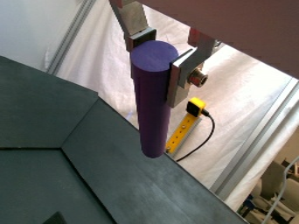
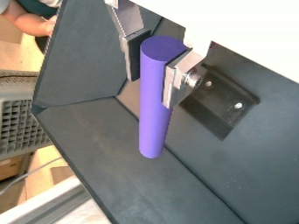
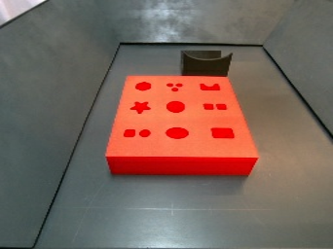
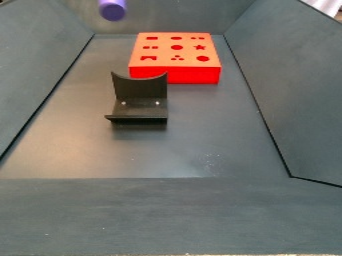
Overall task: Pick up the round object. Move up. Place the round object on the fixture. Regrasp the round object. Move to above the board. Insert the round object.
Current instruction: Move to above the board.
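tool (image 1: 160, 59) | raised high | fingers (image 2: 176, 72) clamped on purple peg (image 1: 152, 96)

Smooth matt purple round object (image 1: 151, 96) between the gripper's (image 1: 163, 54) bare-metal fingers (image 1: 186, 77); red board (image 3: 178, 124) matt, plastic-looking.

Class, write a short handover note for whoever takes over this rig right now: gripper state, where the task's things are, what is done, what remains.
Gripper: shut on the round object, held tilted by its top end, high above the floor; only the peg's tip shows in a side view.
Fixture: empty, beside the board.
Board: holes unfilled.
Done: pick up, lift.
Left: place on fixture, regrasp, move above board, insert.
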Motion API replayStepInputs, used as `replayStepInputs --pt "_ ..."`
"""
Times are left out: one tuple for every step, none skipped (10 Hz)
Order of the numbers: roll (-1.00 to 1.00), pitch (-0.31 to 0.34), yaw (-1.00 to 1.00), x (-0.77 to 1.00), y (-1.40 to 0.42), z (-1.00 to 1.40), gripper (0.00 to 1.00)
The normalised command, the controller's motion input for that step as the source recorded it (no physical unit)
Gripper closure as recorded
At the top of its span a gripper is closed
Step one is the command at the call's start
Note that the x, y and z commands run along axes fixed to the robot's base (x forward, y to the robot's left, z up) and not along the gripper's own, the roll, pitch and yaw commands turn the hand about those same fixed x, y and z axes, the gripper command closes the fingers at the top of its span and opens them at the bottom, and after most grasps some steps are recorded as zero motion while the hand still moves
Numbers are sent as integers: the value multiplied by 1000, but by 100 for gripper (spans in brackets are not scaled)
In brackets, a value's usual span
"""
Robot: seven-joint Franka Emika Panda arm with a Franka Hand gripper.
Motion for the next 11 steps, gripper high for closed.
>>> replayStepInputs --pt "-1000 -52 -65 -601 -1000 160 100" --pt "-1000 -65 -65 -636 -1000 172 100" --pt "-1000 -75 -67 -656 -1000 154 100" --pt "-1000 -85 -71 -669 -1000 160 100" --pt "-1000 -95 -76 -702 -1000 165 100" --pt "-1000 -100 -81 -725 -1000 161 100" --pt "-1000 -112 -85 -777 -1000 170 100" --pt "-1000 -119 -88 -811 -1000 169 100" --pt "-1000 -139 -87 -579 -613 105 100" --pt "-1000 -143 -86 -340 -275 50 100" --pt "-1000 -150 -80 -228 -134 29 100"
